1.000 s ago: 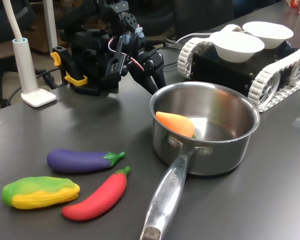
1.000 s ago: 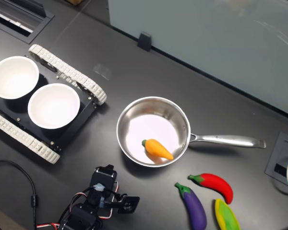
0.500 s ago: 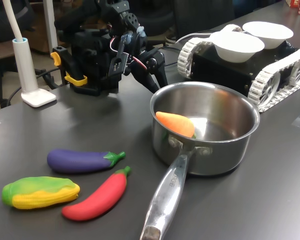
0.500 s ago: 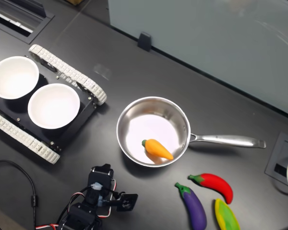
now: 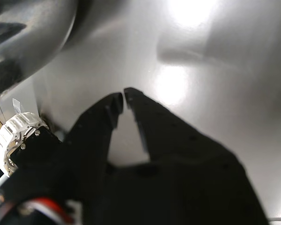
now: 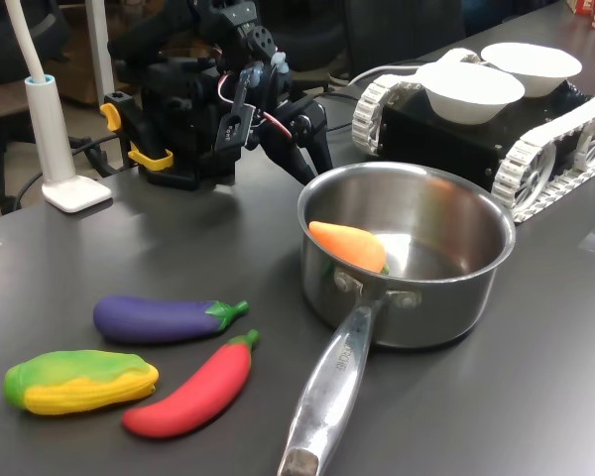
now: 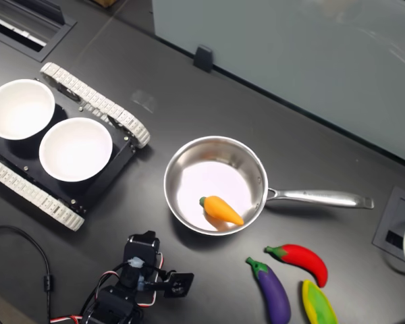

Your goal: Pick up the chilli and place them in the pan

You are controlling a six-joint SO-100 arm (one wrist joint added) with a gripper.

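Beside the purple aubergine toy (image 6: 166,318), the curved red chilli (image 6: 193,389) is seen well apart from the clenched, empty black gripper (image 6: 312,164).

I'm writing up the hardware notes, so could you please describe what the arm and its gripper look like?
The arm is built of matte black plastic segments, with thin red and white cables looping between the joints and yellow clamps at its base. The gripper has two black tapering fingers that narrow to blunt tips.

The first exterior view looks low across the tabletop (image 6: 535,397); the second exterior view looks straight down; both share the pan (image 6: 446,297). The wrist view sits close over the jaws.
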